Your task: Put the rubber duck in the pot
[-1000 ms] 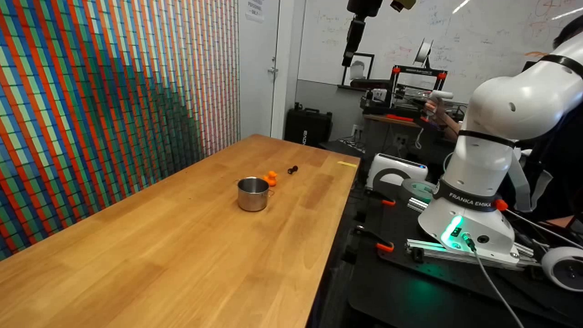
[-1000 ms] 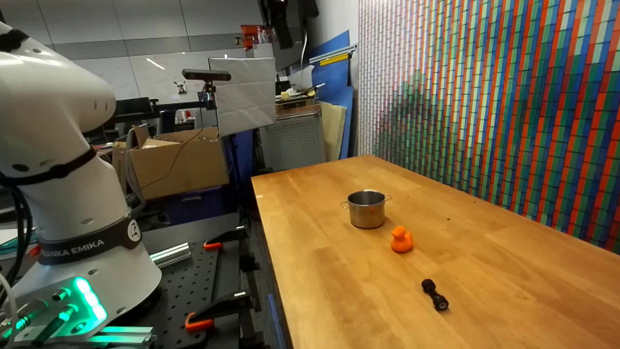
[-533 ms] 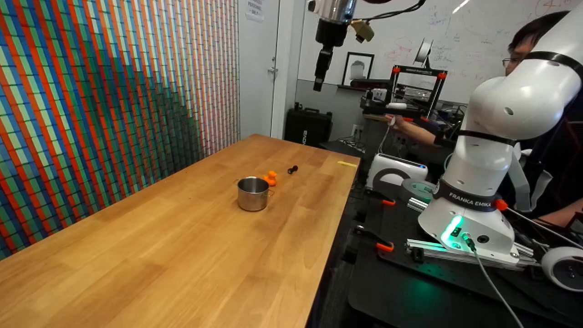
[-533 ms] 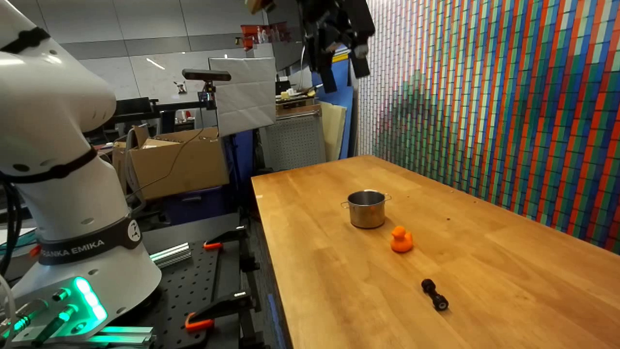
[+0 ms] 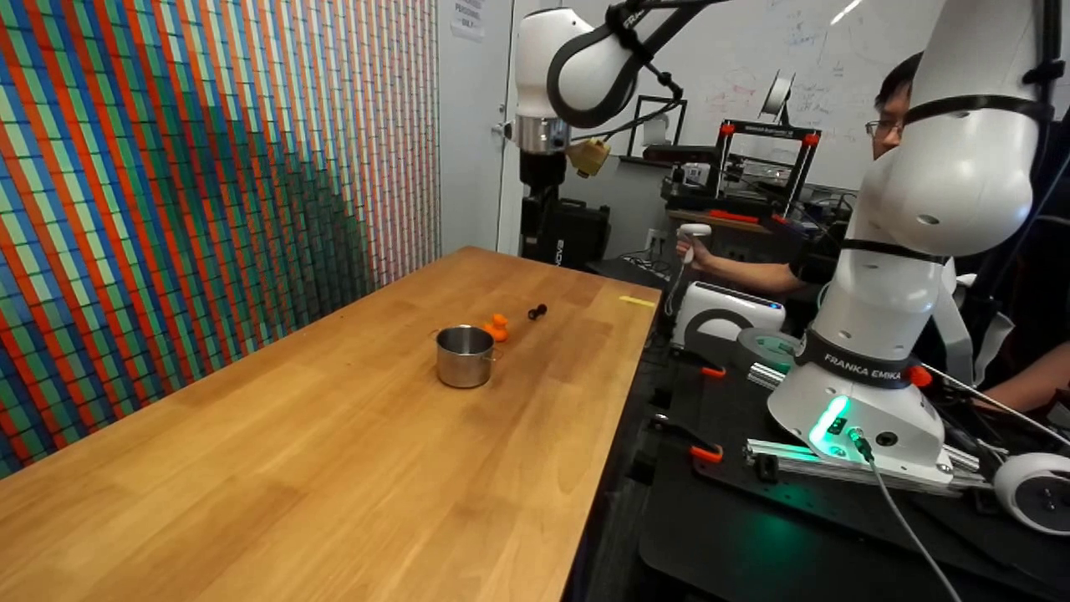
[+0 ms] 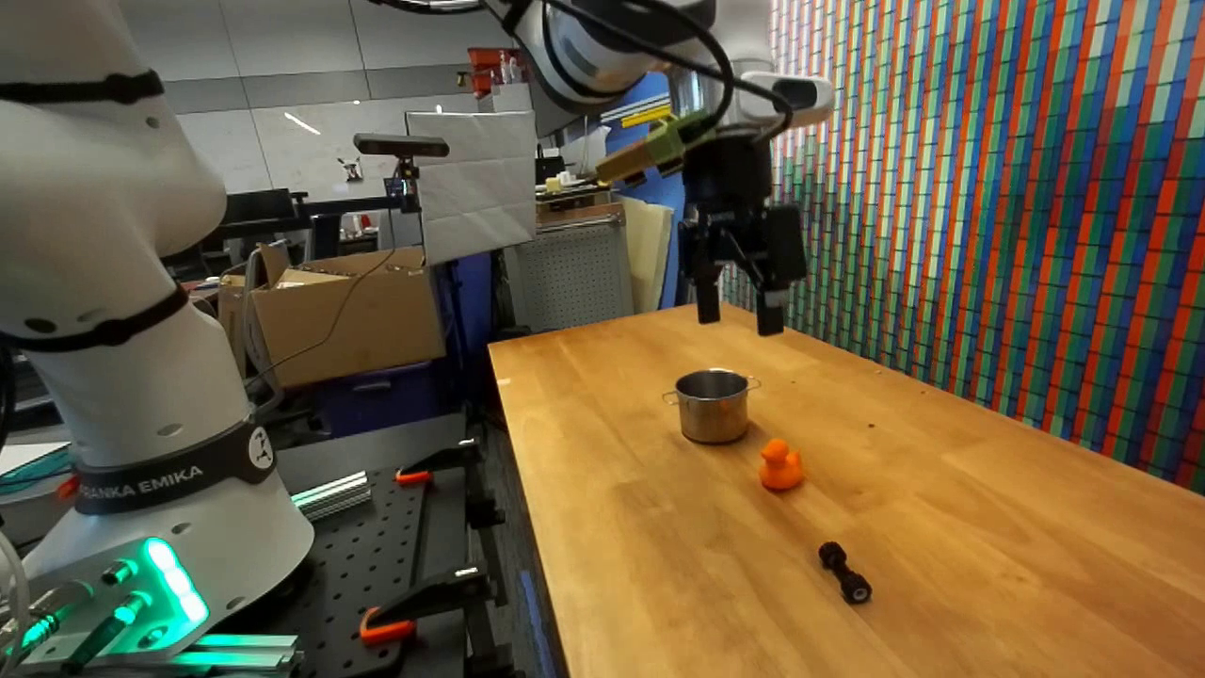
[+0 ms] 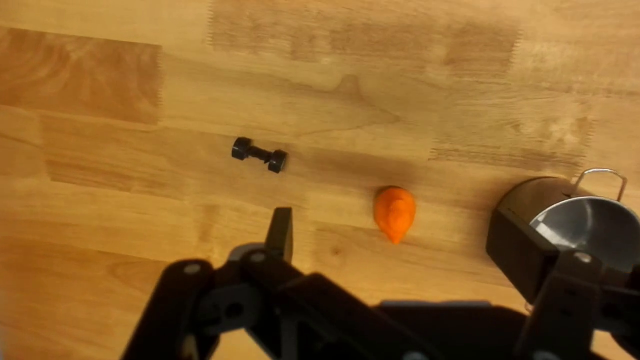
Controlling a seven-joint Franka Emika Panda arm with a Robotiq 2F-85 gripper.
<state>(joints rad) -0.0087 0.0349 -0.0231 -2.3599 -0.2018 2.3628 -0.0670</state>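
The orange rubber duck (image 6: 780,465) stands on the wooden table beside the small grey metal pot (image 6: 714,411), apart from it. In an exterior view the duck (image 5: 499,329) is partly behind the pot (image 5: 465,358). My gripper (image 6: 739,322) is open and empty, pointing down in the air above the table. In the wrist view the duck (image 7: 395,214) lies between the widely spread fingers of the gripper (image 7: 394,227), well below them. The pot (image 7: 540,192) is at the right there, partly hidden by the right finger.
A small black dumbbell-shaped object (image 6: 845,573) lies on the table (image 6: 650,584) near the duck. It also shows in the wrist view (image 7: 259,154). A multicoloured wall (image 5: 209,192) runs along one long side of the table. A person (image 5: 890,125) sits behind the arm.
My arm has swung in over the table and come down, with the gripper open. The person's hand and controller have moved lower. The duck, pot and black object have not moved.
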